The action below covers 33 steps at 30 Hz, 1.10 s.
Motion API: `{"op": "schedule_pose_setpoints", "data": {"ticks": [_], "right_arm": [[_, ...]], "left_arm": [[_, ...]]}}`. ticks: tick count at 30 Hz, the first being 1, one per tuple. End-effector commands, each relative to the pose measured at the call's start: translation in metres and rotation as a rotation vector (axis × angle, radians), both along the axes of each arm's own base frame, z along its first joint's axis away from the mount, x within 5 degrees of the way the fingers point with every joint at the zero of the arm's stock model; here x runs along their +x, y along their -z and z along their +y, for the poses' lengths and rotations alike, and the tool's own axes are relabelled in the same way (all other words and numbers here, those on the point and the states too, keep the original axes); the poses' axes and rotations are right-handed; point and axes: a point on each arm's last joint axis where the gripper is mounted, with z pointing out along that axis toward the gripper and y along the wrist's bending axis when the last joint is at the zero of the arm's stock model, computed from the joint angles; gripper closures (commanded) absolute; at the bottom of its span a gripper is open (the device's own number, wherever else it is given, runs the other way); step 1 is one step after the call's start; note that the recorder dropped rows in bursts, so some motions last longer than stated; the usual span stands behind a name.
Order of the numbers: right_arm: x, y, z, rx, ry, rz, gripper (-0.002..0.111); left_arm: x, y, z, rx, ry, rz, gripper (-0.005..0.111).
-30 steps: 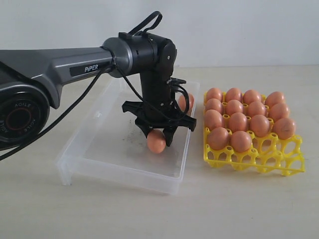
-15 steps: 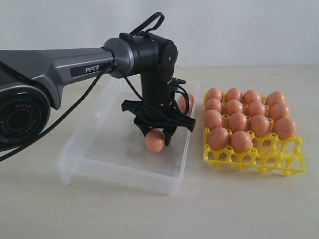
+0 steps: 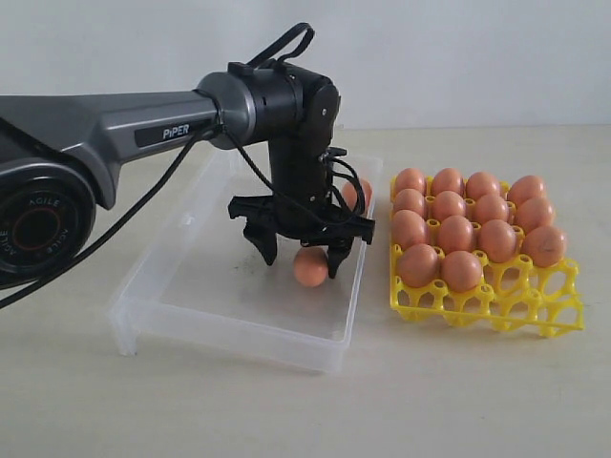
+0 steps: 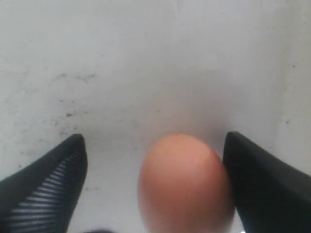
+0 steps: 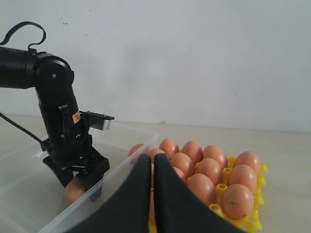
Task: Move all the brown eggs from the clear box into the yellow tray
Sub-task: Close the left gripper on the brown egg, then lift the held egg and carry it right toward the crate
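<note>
One brown egg (image 3: 309, 267) lies on the floor of the clear box (image 3: 191, 286), between the spread fingers of my left gripper (image 3: 304, 263). In the left wrist view this egg (image 4: 184, 184) rests against one finger (image 4: 262, 184) and stands well apart from the other finger (image 4: 48, 184); the left gripper (image 4: 153, 141) is open. A second brown egg (image 3: 353, 194) sits in the box behind the arm. The yellow tray (image 3: 535, 305) holds several brown eggs (image 3: 456, 234). My right gripper (image 5: 151, 158) is shut and empty, hovering near the tray (image 5: 257, 221).
The box's right wall (image 3: 358, 286) runs close beside the tray's left edge. The tray's front row of cups (image 3: 520, 301) is vacant. The left arm's grey link (image 3: 115, 129) reaches over the box from the left.
The left gripper's jaws have spread wide and let go of the egg, which now sits on the box floor slightly further right. The right gripper has not moved.
</note>
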Motion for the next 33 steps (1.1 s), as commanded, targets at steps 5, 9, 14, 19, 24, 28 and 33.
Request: {"op": "schedule_pose_setpoints", "data": {"ticks": [5, 9, 14, 19, 24, 28, 33], "right_arm": [[0.0, 0.001, 0.0, -0.001, 0.0, 0.0, 0.109], [0.0, 0.001, 0.0, -0.001, 0.0, 0.0, 0.109], [0.0, 0.001, 0.0, -0.001, 0.0, 0.0, 0.109], [0.0, 0.001, 0.0, -0.001, 0.0, 0.0, 0.109], [0.0, 0.001, 0.0, -0.001, 0.0, 0.0, 0.109], [0.0, 0.001, 0.0, -0.001, 0.0, 0.0, 0.109], [0.0, 0.001, 0.0, -0.001, 0.0, 0.0, 0.109]], "left_arm": [[-0.005, 0.008, -0.006, -0.05, -0.023, 0.068, 0.084], [-0.006, 0.008, -0.007, -0.039, 0.088, 0.054, 0.103], [-0.001, -0.005, -0.02, -0.009, 0.195, -0.147, 0.103], [-0.005, -0.031, -0.053, -0.125, 0.268, -0.427, 0.103], [-0.009, -0.027, -0.056, -0.176, 0.211, -0.583, 0.103], [-0.013, -0.018, -0.044, -0.194, 0.16, -0.708, 0.103], [-0.025, -0.011, -0.035, -0.346, 0.094, -0.819, 0.103]]}}
